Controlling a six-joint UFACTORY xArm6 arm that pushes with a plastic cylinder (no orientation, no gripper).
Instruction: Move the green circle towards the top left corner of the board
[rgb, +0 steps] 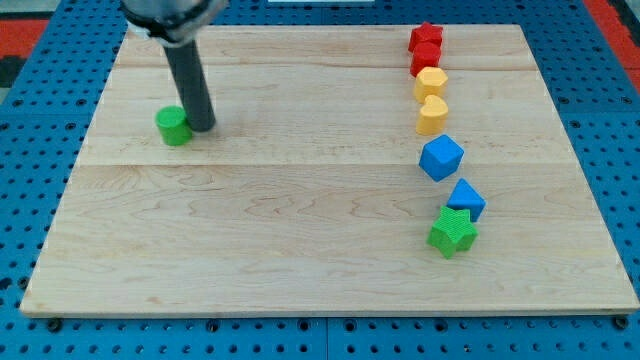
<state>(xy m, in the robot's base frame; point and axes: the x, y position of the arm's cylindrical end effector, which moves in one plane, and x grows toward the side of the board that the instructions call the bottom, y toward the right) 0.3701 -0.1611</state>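
Note:
The green circle (173, 125) is a short green cylinder on the wooden board (300, 230), in the view's upper left part. My tip (203, 128) stands right beside it on its right side, touching or nearly touching it. The dark rod rises from there toward the view's top left.
A column of blocks runs down the view's right side: a red star (426, 37), a red block (425, 59), a yellow hexagon (430, 82), a yellow heart-like block (432, 115), a blue cube (441, 157), a blue triangle (466, 199) and a green star (452, 231). Blue pegboard surrounds the board.

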